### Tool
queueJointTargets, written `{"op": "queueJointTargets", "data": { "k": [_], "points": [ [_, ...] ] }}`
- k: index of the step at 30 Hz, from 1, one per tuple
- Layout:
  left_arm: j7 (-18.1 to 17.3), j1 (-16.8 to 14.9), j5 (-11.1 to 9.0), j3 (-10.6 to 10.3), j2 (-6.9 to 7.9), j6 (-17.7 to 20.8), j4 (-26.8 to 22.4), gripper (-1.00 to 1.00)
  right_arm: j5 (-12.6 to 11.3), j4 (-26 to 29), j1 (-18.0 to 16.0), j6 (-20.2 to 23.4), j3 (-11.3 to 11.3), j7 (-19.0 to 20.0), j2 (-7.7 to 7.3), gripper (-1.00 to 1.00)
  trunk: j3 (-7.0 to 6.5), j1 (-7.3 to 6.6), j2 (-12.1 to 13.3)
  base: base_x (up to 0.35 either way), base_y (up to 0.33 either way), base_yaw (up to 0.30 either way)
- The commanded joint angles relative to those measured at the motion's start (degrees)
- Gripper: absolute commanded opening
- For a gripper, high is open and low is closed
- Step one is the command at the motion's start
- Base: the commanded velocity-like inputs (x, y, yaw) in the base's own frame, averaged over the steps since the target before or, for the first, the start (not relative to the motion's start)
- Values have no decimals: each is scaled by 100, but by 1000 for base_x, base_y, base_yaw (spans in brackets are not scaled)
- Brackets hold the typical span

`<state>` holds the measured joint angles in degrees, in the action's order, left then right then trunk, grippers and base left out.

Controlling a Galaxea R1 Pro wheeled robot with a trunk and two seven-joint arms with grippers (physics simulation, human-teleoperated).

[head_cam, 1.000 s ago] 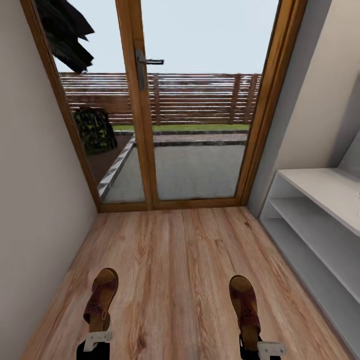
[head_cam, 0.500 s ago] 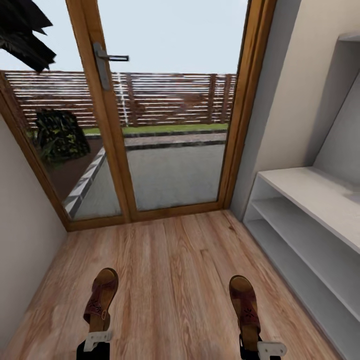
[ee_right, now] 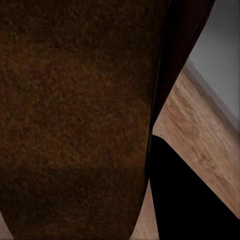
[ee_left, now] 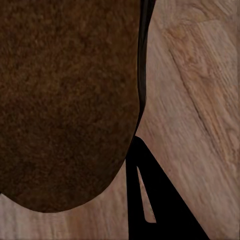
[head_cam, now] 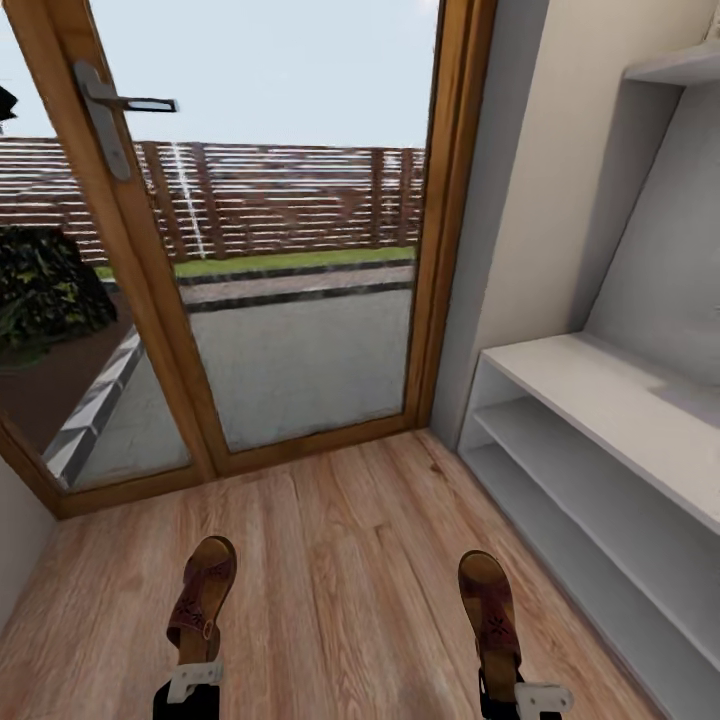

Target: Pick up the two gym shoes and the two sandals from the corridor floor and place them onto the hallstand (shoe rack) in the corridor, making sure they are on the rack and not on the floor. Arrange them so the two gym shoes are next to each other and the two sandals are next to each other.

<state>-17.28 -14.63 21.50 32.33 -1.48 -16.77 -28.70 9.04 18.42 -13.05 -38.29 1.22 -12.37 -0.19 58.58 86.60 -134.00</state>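
Two brown sandals with reddish patterned straps hang over the wood-plank corridor floor (head_cam: 340,590), toes pointing to the glass door. My left gripper (head_cam: 192,672) is shut on the heel of the left sandal (head_cam: 204,590). My right gripper (head_cam: 515,686) is shut on the heel of the right sandal (head_cam: 488,605). The left wrist view shows the left sandal's dark sole (ee_left: 65,100) beside a black finger (ee_left: 160,210). Another dark sole (ee_right: 75,115) lies against a black finger (ee_right: 190,195) in the right wrist view. The light-grey hallstand (head_cam: 600,395) stands along the right wall. The gym shoes are out of view.
A wood-framed glass door (head_cam: 290,300) with a handle (head_cam: 110,110) closes the corridor ahead; a paved yard and a fence lie beyond it. A grey wall shelf (head_cam: 680,65) hangs above the hallstand. A plain wall corner (head_cam: 20,530) shows at the lower left.
The whole view has swung to the right: the door slid left in the picture and more of the hallstand shows. Both sandals and grippers keep their places in the picture.
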Motion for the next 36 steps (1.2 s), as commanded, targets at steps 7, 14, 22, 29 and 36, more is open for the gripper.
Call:
{"op": "queueJointTargets", "data": {
  "k": [7, 14, 22, 29, 36],
  "points": [
    [-39, -4, -44, 47, -3, -25, -4, -100, 45, -5, -5, -12, 10, -37, 1, -100, 5, 2, -2, 304, 199, -263],
    [-46, 12, -179, 45, -1, -32, -4, -100, 45, -5, -4, -12, 10, -37, 1, -100, 5, 2, -2, 279, 234, -263],
    [-35, 241, -295, 49, 2, -866, -4, -100, 45, -5, -5, -12, 10, -37, 1, -100, 5, 2, -2, 235, 231, -263],
    [-33, 331, -404, 45, -2, -1191, -4, -100, 45, -5, -5, -12, 10, -37, 1, -100, 5, 2, -2, 243, 236, -263],
    [-28, 337, -409, 45, -1, -1205, -4, -100, 45, -5, -5, -12, 10, -37, 1, -100, 5, 2, -2, 240, 257, -263]
  ]
}}
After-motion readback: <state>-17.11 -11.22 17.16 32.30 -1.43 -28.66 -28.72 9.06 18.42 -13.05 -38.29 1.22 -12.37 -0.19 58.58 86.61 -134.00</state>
